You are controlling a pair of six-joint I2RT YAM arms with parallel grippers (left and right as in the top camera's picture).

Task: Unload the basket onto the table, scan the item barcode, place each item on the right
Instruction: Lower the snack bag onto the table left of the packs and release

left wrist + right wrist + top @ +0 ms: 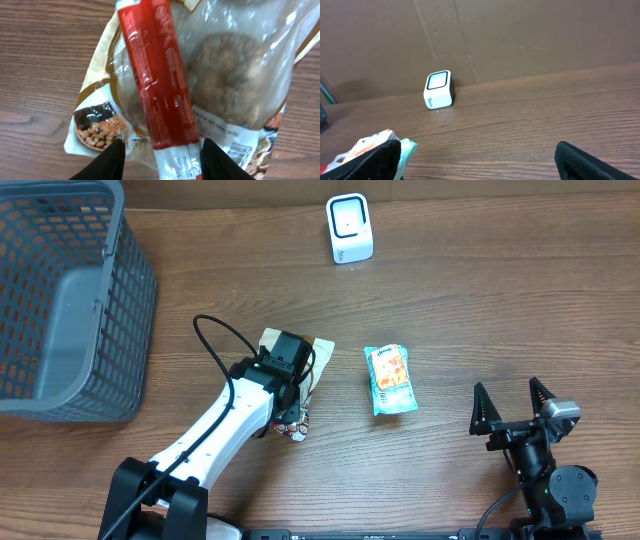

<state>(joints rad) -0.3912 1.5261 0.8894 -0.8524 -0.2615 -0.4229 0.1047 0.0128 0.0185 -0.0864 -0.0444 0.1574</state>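
With the left end effector (165,152) straddling, part-open and whether gripping I cannot tell, the clear plastic snack packet with a red band (155,75) lying on the wooden surface (40,60), the slick film is threatening to slip or crease over its barcode short of the white box scanner (350,228); the band's white lettering is reading only as blur

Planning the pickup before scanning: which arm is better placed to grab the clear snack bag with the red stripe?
Left. The left end effector is right over the bag, fingers either side of its red stripe. The right end effector stands open far off, beyond the teal packet.
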